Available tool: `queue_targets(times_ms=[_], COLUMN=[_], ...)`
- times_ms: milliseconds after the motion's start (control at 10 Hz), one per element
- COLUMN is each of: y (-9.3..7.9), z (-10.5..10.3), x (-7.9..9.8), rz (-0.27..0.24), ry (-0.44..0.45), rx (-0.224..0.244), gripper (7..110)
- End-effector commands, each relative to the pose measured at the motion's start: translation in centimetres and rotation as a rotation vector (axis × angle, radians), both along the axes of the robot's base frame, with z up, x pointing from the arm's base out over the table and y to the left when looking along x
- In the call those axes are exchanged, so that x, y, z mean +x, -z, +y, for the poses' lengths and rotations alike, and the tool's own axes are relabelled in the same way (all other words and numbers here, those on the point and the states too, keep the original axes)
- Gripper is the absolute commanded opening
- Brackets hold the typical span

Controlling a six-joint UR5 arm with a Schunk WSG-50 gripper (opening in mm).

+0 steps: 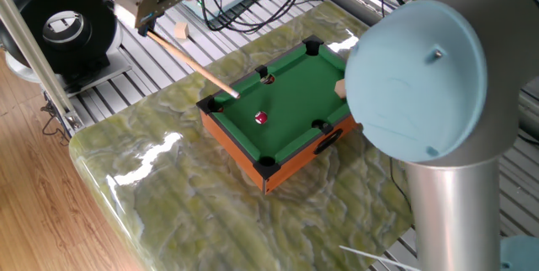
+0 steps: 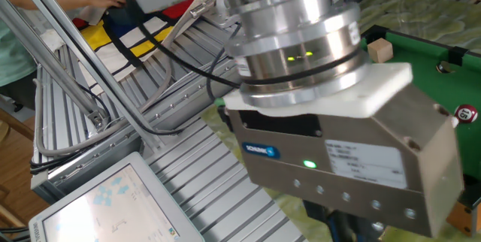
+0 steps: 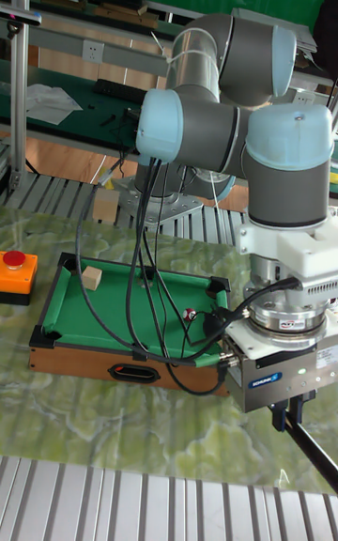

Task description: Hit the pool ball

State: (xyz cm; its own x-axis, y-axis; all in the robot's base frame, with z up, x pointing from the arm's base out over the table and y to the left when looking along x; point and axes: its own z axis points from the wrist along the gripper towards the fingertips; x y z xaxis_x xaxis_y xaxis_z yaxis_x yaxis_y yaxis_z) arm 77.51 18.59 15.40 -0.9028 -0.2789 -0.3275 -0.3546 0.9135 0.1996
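A green-veined marble-patterned desk sits on a ribbed metal frame, with cables and a black round fan housing behind it. On the desk stands one small toy pool table with green felt, orange wooden sides and black corner pockets.

One tiny glossy dark-red pool ball with a white spot lies on the felt toward one short end of the pool table, about midway between its long rails. In the other fixed view the ball peeks out at the right edge past the tool housing. One tan wooden cube rests on the felt toward the far end of the pool table from the ball, well apart from it. One red round button on an orange box stands on the desk just beside that same end of the pool table.

One pincer hangs off the pool table's corner, closed on one thin pale wooden cue stick. The stick slants down toward the pool table, its tip just over the corner rail, apart from the ball.
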Motion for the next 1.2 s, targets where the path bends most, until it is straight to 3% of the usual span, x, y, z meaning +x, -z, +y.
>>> queue_targets(times_ms=[0, 200, 400, 500, 600, 900, 1100], y=[0.6, 2.6, 2.8, 2.7, 2.5, 1.6, 1.8], z=[2.2, 1.4, 1.3, 1.1, 0.7, 2.0, 1.4], x=[-0.4, -1.2, -1.8, -2.1, -2.5, -2.4, -2.4], rz=[-0.035, -0.009, 0.008, 0.017, 0.032, 0.034, 0.033], ry=[-0.007, -0.029, -0.047, -0.063, -0.080, -0.119, -0.129], rx=[0.017, -0.037, -0.049, -0.076, -0.133, -0.106, -0.129], gripper=[7, 7, 7, 7, 7, 7, 7])
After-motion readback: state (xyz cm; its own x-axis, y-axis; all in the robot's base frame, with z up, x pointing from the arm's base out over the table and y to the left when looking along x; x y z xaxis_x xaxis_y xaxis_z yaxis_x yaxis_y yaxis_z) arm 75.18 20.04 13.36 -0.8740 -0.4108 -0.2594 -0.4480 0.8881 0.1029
